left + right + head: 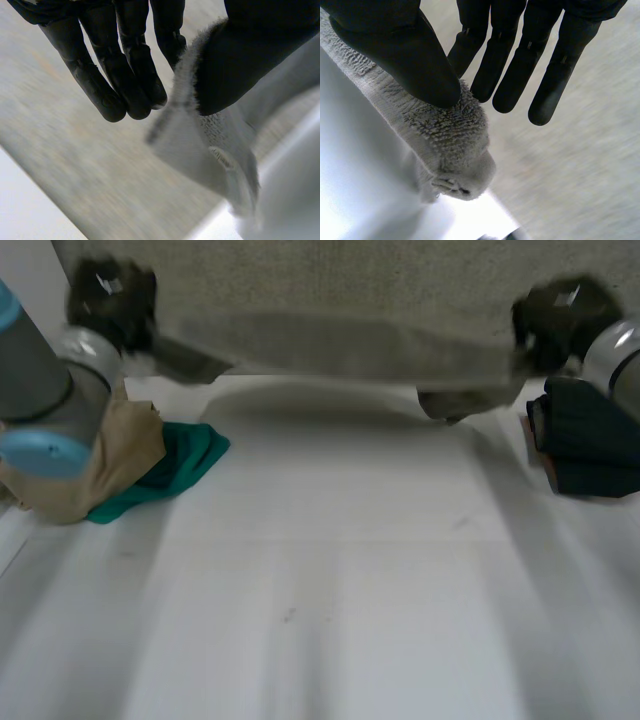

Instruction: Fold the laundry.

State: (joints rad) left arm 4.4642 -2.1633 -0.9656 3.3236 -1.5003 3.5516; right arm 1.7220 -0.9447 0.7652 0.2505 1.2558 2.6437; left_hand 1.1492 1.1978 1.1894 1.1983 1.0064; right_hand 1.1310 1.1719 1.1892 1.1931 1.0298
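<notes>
1. The grey towel hangs stretched across the top of the frame, above the white table.
2. The left hand, upper left, pinches one towel corner between thumb and straight fingers.
3. The right hand, upper right, pinches the other corner the same way.
4. A tan cloth and a green cloth lie at mid-left, and a dark cloth lies at mid-right.

Robot test bench being run as a laundry station (more lab than home)

A bare white table is stretching out under a grey left arm with light-blue caps. A grey towel is hanging between the black fingers of the left hand and the right hand. Nearer the camera than the left hand's fingers, a tan cloth and a green cloth are lying bunched together. Just below the right hand's fingers, a dark folded garment is lying at the table's side.
</notes>
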